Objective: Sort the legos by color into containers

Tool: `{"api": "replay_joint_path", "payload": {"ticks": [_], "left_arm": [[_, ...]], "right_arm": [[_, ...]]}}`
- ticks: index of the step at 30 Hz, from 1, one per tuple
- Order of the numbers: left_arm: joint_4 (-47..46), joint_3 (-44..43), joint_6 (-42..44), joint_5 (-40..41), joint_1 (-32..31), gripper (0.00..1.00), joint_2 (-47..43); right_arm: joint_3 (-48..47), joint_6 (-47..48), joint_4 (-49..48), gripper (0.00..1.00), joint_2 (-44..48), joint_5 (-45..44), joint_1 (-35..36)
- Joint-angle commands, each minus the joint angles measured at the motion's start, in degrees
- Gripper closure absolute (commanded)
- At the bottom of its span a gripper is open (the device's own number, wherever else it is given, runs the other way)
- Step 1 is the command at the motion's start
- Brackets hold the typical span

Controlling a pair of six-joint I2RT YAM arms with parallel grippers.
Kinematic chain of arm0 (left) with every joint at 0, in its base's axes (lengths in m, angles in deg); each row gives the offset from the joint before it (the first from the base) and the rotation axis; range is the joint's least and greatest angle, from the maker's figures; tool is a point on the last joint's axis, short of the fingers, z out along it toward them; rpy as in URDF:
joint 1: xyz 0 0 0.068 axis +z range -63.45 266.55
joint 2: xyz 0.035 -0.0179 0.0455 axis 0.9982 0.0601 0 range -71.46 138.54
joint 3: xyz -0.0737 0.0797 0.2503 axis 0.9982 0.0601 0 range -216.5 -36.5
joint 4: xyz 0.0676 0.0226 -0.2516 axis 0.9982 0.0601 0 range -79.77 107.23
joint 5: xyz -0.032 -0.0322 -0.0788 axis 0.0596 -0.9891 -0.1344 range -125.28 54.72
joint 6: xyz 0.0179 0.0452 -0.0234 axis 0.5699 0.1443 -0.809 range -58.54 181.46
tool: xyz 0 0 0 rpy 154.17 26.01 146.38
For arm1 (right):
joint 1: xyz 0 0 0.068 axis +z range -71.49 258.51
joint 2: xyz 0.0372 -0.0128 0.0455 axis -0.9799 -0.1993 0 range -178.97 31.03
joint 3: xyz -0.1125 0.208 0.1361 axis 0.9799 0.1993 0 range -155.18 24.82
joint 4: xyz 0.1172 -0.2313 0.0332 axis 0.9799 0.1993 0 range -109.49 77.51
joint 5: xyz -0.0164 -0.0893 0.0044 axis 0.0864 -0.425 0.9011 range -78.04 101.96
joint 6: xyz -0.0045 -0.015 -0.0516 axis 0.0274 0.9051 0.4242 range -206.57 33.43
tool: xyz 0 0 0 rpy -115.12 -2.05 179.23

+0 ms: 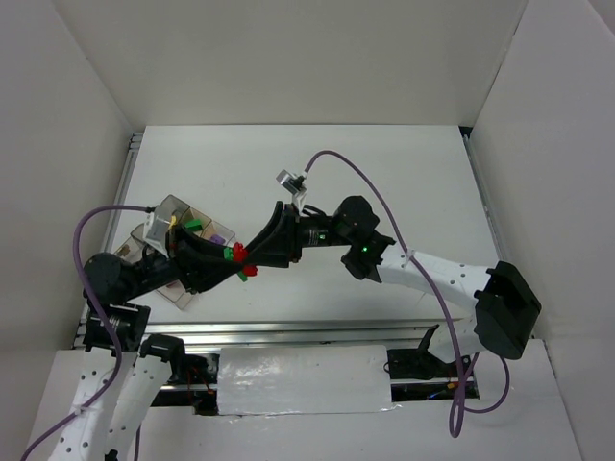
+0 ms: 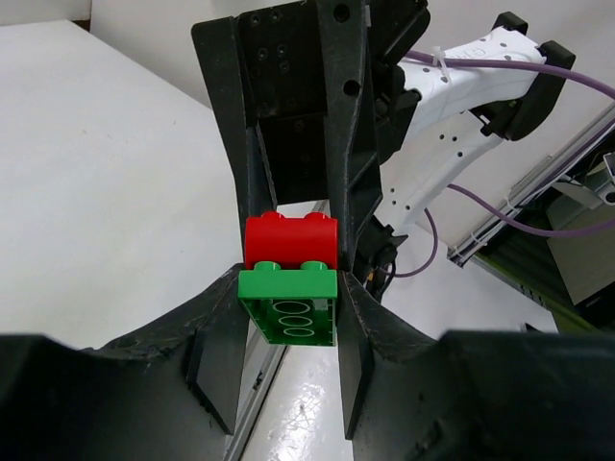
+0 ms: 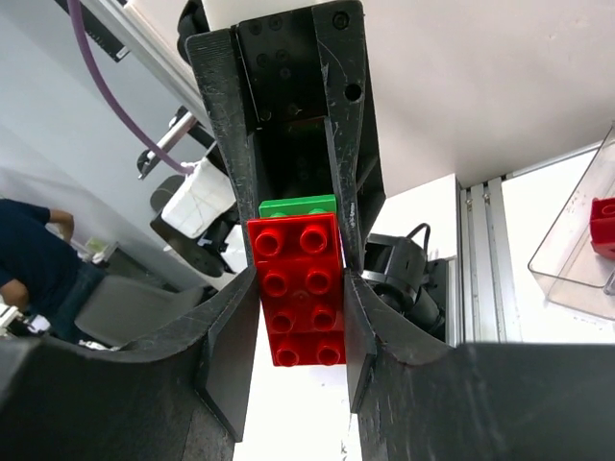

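White table (image 1: 384,173) (clear tray (image 1: 178,209) on it)

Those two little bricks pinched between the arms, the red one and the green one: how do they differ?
The red brick is gripped by the right end effector, the green brick by the left end effector. The right wrist view shows the red brick's studded face, eight studs; the left wrist view shows the green brick's hollow underside. Both are studded and pressed against each other.

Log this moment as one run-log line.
left jaws: shut on green brick | right jaws: shut on red brick | pair: joined | tray: by left arm | next: likely pull apart
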Motion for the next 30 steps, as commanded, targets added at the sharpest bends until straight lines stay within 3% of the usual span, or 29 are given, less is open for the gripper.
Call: {"api": "replay_joint_path", "payload": {"ticks": [1,3,7,10,13,14,15,16,17,18,19,21,24,26,30], "left_arm": [[5.7,-4.2,7.3,0.2,-0.3,1.0,0.9],[8.1,-5.3,8.9,0.1,-0.3,1.0,0.7],[8.1,-4.9,9.5,-0.4,-0.3,1.0,-0.5],[7.6,-4.6,10.0,-0.1,-0.3,1.0,-0.7],[13.8,-6.8,13.8,4.3,-0.3,1.0,-0.2],[16.4,-8.0,15.3,10.2,-0.3,1.0,0.1],[23.6,-10.7,16.5,15.3,-0.3,1.0,1.0],[26.9,-12.1,17.6,21.1,-0.3,1.0,1.7],[30.5,-13.6,17.9,34.1,-0.2,1.0,2.6],[36.8,-16.1,17.7,40.7,-0.3,1.0,4.6],[39.3,-17.0,17.0,46.5,-0.3,1.0,5.4],[44.0,-17.9,14.2,62.0,-0.3,1.0,5.4],[47.0,-17.5,12.1,74.7,-0.3,1.0,2.7],[49.1,-18.3,10.9,81.4,-0.3,1.0,1.2],[50.8,-21.1,11.4,87.1,-0.4,1.0,-1.7]], "right_arm": [[1.5,-0.8,-6.4,1.0,2.8,-0.2,-0.8],[6.6,-6.6,-15.9,1.0,4.0,0.2,-4.5],[9.3,-12.1,-24.0,1.0,3.6,2.7,-8.5],[10.2,-11.6,-24.5,1.0,4.0,2.8,-8.5],[10.4,-8.6,-19.3,1.0,4.9,0.8,-9.0],[9.5,-6.4,-14.7,1.0,4.9,-3.4,-9.1],[6.0,-0.4,0.5,1.0,4.8,-7.3,-9.1],[3.7,2.1,7.9,1.0,4.1,-12.4,-8.0],[0.8,3.9,14.9,1.0,2.8,-23.1,-7.3],[-4.4,3.8,24.9,1.0,-1.2,-27.9,-6.9],[-6.9,2.3,28.6,1.0,-3.7,-31.9,-6.5],[-12.5,-3.1,33.5,1.0,-11.3,-38.2,-6.5],[-20.1,-6.5,33.8,1.0,-21.2,-40.2,-5.2],[-29.8,-4.7,36.6,1.0,-29.5,-38.7,-2.8],[-45.3,-0.2,40.6,1.0,-41.5,-32.0,1.9]]}}
